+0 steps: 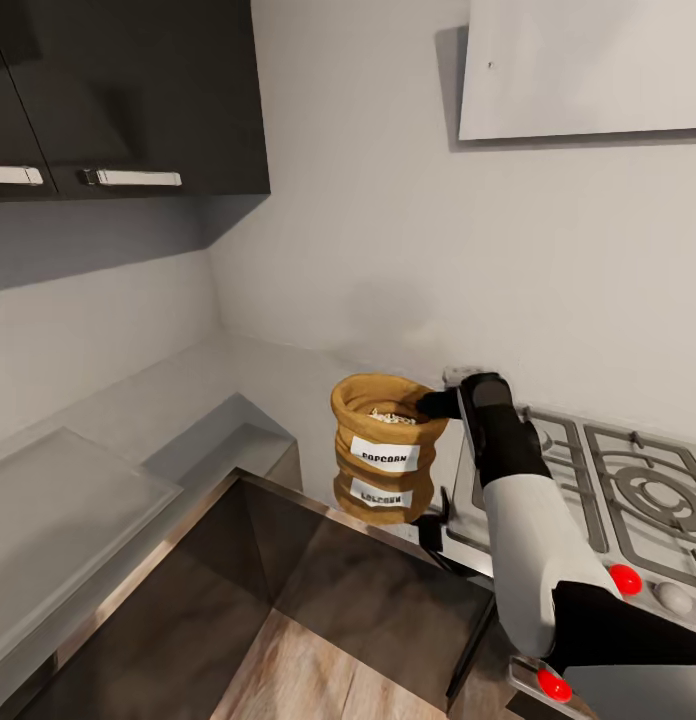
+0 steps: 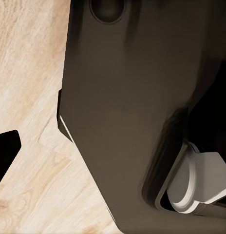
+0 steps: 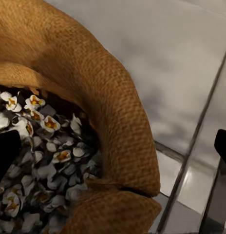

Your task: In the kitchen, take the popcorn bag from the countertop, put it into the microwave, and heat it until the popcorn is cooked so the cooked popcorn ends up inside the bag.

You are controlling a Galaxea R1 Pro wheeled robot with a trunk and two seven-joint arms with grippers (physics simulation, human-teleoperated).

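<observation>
Stands upright on the glossy grey desk [image 1: 138,420], near the back wall: the popcorn bag [image 1: 384,448], tan-brown, thick rolled rim, white "POPCORN" label facing forward, mirrored in the slab beneath it. Sits just left of the steel gas hob [image 1: 628,490], near the desk's front edge, above the dark brown cabinet fronts [image 1: 218,590].

Heaped inside the sack: popcorn [image 1: 393,416], small whitish pieces with yellow-brown centres, clearer in the right wrist view [image 3: 45,161].

Reaches in from the lower right, white forearm and black wrist: the right claw [image 1: 436,404], set at the bag's right rim. In the right wrist view, one dark finger [image 3: 7,158] inside the sack over the popcorn, the other finger [image 3: 223,146] outside, the rolled burlap rim [image 3: 118,122] between them. Straddles the rim with the jaws apart; cannot tell whether either finger presses the cloth.

In the left wrist view: pale wood floor [image 2: 30,97], a dark slanted panel of the robot's base [image 2: 127,112], a white round wheel part [image 2: 196,180], and one black finger [image 2: 6,153] at the edge. Left claw's spread: cannot tell.

Upper left, dark wall cabinets [image 1: 138,90] with silver handles [image 1: 133,178]. Two red knobs [image 1: 625,578] along the hob's front.
</observation>
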